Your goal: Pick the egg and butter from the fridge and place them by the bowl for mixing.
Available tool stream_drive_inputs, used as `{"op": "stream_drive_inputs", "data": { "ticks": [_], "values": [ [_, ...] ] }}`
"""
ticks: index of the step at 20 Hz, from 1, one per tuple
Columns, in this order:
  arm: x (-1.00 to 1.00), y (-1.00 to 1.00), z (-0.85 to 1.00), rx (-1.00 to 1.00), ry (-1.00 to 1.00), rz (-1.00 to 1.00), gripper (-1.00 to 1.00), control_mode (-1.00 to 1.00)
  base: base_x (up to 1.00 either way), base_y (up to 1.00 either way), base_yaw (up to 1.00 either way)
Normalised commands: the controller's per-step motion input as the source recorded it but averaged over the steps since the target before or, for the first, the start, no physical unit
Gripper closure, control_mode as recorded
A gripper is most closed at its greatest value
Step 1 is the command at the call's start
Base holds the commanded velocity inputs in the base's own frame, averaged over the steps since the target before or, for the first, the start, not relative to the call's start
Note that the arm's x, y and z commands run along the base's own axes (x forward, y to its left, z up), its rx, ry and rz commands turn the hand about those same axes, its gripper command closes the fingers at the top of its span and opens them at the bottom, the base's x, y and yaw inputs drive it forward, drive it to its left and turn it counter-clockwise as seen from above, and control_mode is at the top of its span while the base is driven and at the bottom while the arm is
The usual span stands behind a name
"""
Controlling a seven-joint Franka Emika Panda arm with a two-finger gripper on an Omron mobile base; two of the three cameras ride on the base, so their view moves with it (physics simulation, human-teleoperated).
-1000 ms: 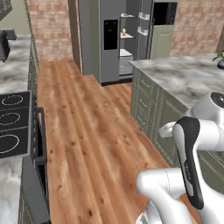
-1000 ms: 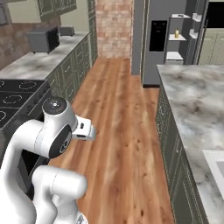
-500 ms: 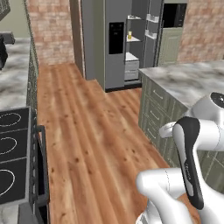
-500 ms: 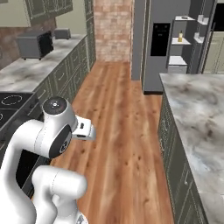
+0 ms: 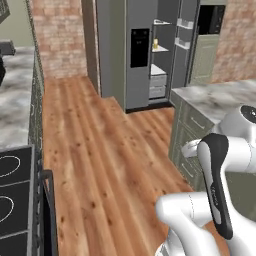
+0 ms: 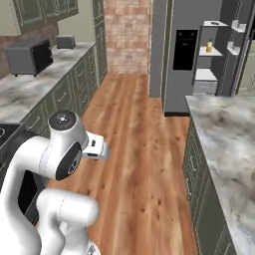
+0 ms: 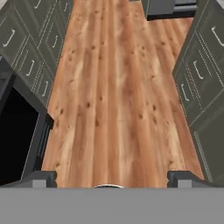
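— Two fingertips point(image 7: 43, 178) rise at the bottom of our hand view, set wide apart with bare wooden floor point(image 7: 118, 87) between them; so we read the hand point(image 7: 111, 179) as fully open and holding nothing.

— Agreed; that view looks down the aisle, with dark green cabinets point(image 7: 26, 57) on both sides and one black oven front point(image 7: 15, 135) at its left edge. What do the base views add?

— One fridge point(image 5: 135, 50), tall and grey, its door swung open at the far end of the floor; we count one black dispenser panel point(image 6: 185, 49) on it and several white shelves point(image 6: 208, 51) inside.

— From the right base view we see one small yellow bottle point(image 6: 209, 46) on a shelf, and one grey microwave point(image 6: 28, 56) on the left table point(image 6: 30, 84); the left base view shows the black stove top point(image 5: 12, 200) instead.

— The egg and butter we cannot make out at this distance.

— One marble table point(image 6: 229, 144) stands on the right, near the fridge.
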Motion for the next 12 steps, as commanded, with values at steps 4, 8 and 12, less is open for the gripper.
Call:
{"op": "stream_drive_inputs", "data": {
  "ticks": [4,8,12],
  "values": [
    [0.0,0.0,0.0,0.0,0.0,0.0,-1.0,1.0,0.85,0.0,0.0],
    [0.0,0.0,0.0,0.0,0.0,0.0,-1.0,1.0,0.86,0.0,0.0],
    [0.0,0.0,0.0,0.0,0.0,0.0,-1.0,1.0,0.86,0.0,0.0]
  ]
}}
